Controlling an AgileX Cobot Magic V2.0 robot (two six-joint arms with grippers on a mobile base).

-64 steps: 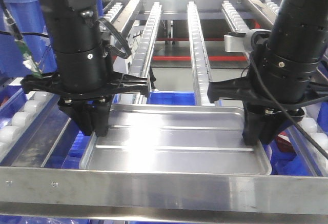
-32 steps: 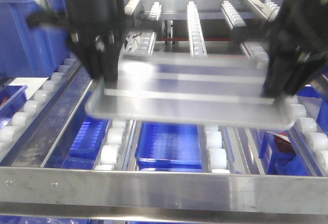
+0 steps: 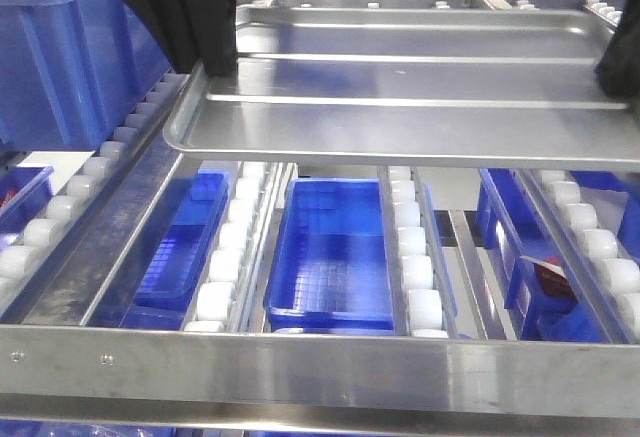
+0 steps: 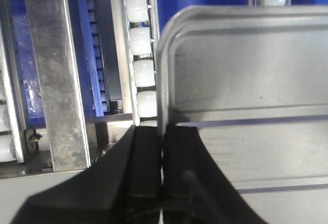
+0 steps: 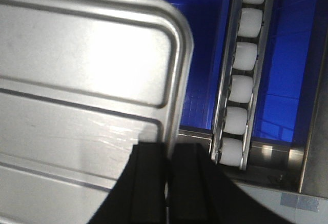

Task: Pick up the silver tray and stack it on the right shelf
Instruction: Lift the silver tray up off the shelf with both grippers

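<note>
While two black robot arms hold it from either side, the silver tray [image 3: 400, 77] hangs in the air above a roller rack [image 3: 320, 357], roughly level and clear of the rollers, with an open gap beneath it. It fills the upper part of the front view. Its shiny base shows two long raised ribs running side to side and a low rim with rounded corners.

The left gripper [image 4: 163, 152] holds the tray's left edge. In the left wrist view its two dark jaws are clamped on the rim, one outside the tray and one pressed on the inside, just below a rounded corner. Beside the tray in that view run a rail of white rollers [image 4: 143, 70] and a flat steel beam [image 4: 54, 70].

The right gripper [image 5: 168, 167] holds the opposite edge in the same way. Its jaws are clenched on the rim, one each side of it, a little below another rounded corner. In the front view this gripper is only a dark shape at the right border.

Below the tray, several rails of white plastic rollers run from front to back, joined at the near end by a broad steel crossbar. Under the rails sit blue plastic bins [image 3: 335, 247]; the middle one has a grid-patterned floor. A larger blue crate [image 3: 70, 57] stands at the far left, beside the left arm.
</note>
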